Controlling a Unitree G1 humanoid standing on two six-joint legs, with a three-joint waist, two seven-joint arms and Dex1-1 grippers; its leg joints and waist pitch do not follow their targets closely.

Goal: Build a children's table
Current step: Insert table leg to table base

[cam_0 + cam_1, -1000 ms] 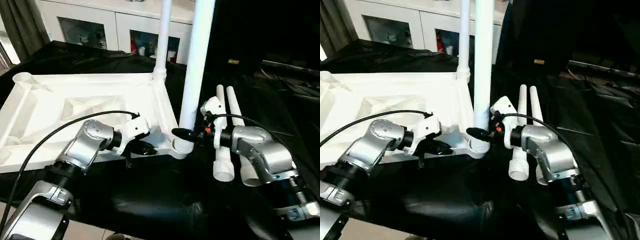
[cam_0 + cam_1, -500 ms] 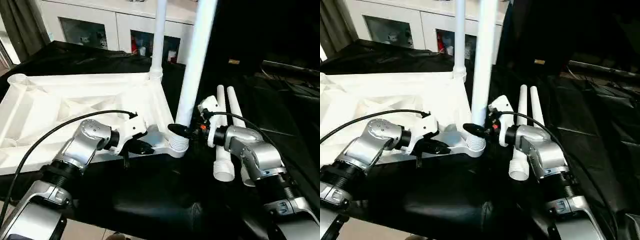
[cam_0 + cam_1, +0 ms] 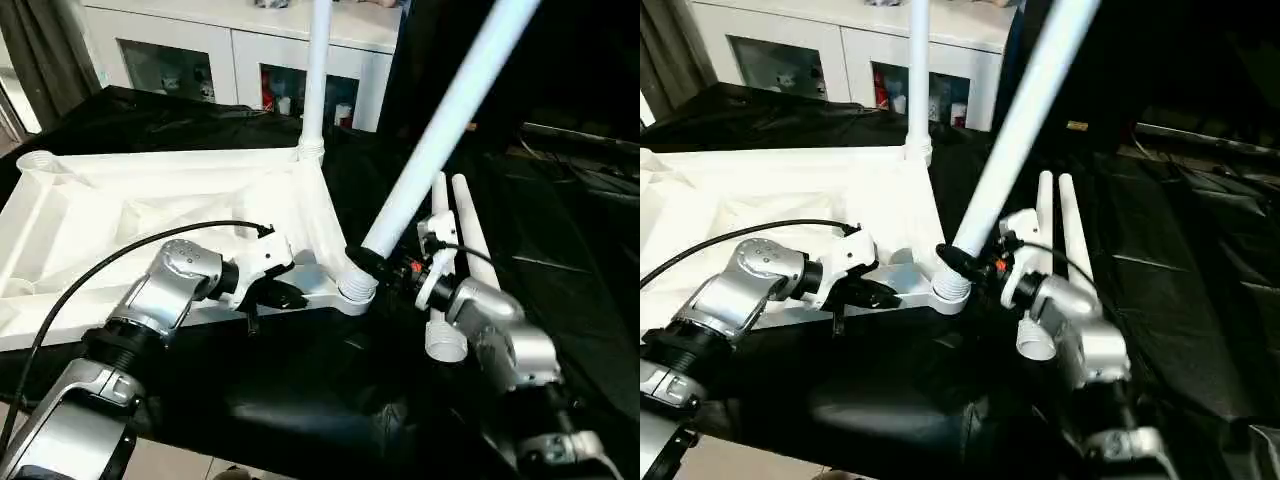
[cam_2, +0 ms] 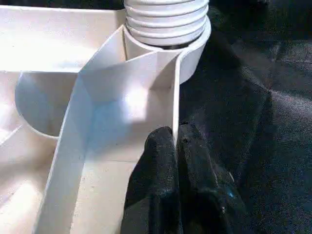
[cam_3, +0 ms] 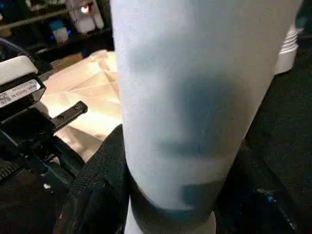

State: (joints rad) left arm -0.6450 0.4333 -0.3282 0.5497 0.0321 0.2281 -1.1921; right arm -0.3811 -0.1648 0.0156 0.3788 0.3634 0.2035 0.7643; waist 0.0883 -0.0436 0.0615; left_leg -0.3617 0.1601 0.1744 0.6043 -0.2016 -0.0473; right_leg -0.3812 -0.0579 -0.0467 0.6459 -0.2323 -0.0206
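The leg (image 3: 440,140) in the near corner socket (image 3: 355,287), upright a second ago, now leans steeply right; seating appears incomplete. The right gripper (image 3: 372,264) clenches its base. The left gripper (image 4: 175,146) pinches the ribbed white plastic tabletop (image 3: 150,215) rim. Two smooth spare legs (image 3: 455,230) lie alongside.
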